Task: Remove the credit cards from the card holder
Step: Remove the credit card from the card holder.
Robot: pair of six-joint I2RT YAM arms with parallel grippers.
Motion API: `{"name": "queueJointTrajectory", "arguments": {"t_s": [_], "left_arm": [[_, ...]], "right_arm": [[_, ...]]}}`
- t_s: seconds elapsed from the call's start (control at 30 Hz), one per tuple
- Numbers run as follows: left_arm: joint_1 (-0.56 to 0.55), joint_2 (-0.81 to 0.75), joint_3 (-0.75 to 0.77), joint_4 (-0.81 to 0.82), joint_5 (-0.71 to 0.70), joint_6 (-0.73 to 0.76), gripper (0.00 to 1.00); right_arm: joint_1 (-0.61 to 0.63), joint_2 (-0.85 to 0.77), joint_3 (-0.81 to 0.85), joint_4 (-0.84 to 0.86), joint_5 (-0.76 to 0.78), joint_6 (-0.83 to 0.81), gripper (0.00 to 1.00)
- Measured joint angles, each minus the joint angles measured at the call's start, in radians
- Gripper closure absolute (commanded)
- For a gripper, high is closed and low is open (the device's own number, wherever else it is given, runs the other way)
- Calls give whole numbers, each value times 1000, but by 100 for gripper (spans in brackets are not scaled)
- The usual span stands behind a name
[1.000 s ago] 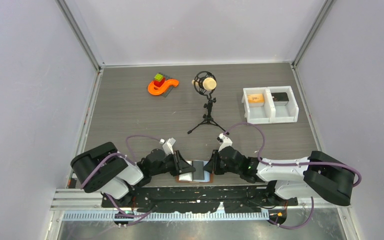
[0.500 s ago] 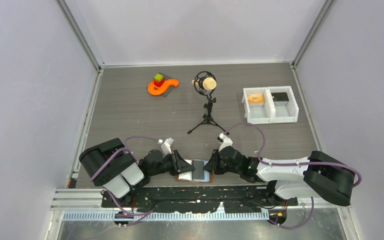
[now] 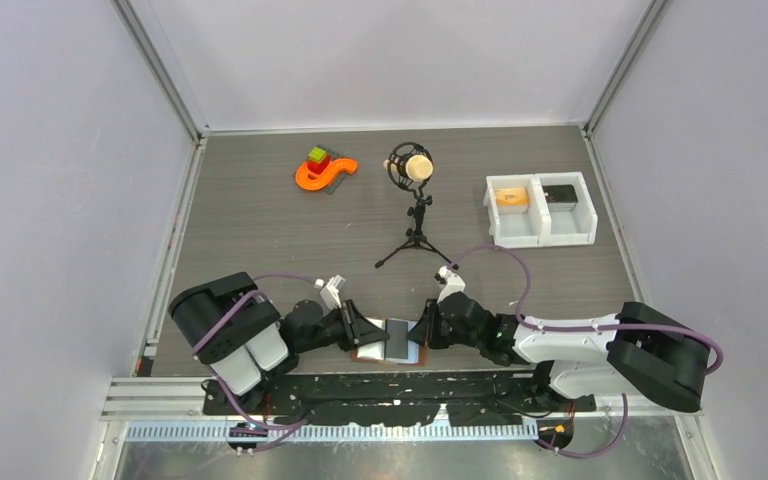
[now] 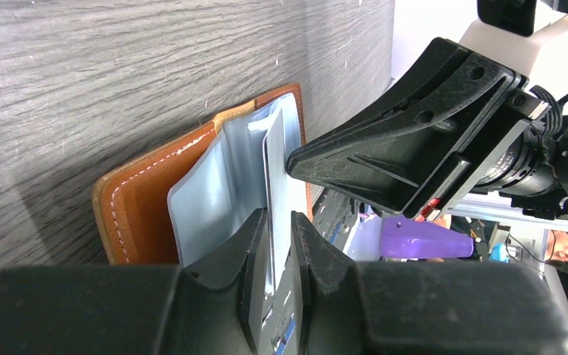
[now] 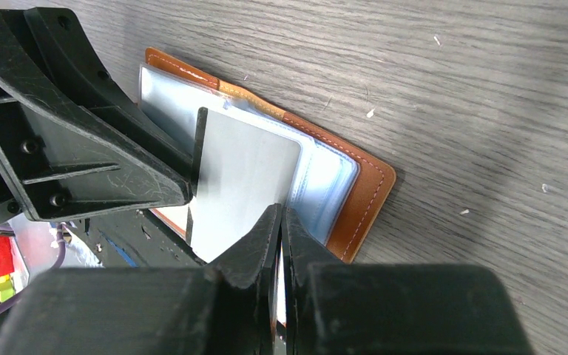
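At the near edge of the worktop (image 3: 260,220), just in front of the arm bases, the card holder (image 4: 140,200) lies open between the two tools. Its brown leather cover is down on the wood and its pale blue-grey sleeves fan upward.

The left tool (image 4: 279,222) comes in from the left. Its fingers are narrow and part open around a pale grey card (image 5: 244,177), which stands on edge, partly out of the sleeves.

The right tool (image 5: 281,214) comes in from the right, with its tip against the far edge of the same card and the sleeves. Its fingers are pressed almost together, with a thin pale strip showing in the slit. Whether that strip is card or sleeve cannot be told.

Farther back, near the middle of the worktop, a microphone (image 3: 412,165) stands on a small black tripod. To its left lies an orange curved toy (image 3: 318,176) carrying green and red blocks. To the right, well apart, sits a white two-compartment bin (image 3: 515,238), with an orange item in one cell and a dark one in the other.
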Motion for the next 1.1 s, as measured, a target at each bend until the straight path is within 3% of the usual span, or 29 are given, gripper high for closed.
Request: {"name": "queueJointTrajectory", "arguments": {"t_s": [0.27, 0.43, 1.1], "left_arm": [[16, 1, -5, 27, 10, -3, 85], [21, 1, -5, 32, 13, -2, 100], [58, -16, -10, 8, 24, 1, 100]], "right_arm": [[0, 0, 0, 0, 0, -1, 90], [-2, 0, 0, 0, 0, -1, 90], [-13, -13, 0, -21, 9, -21, 90]]}}
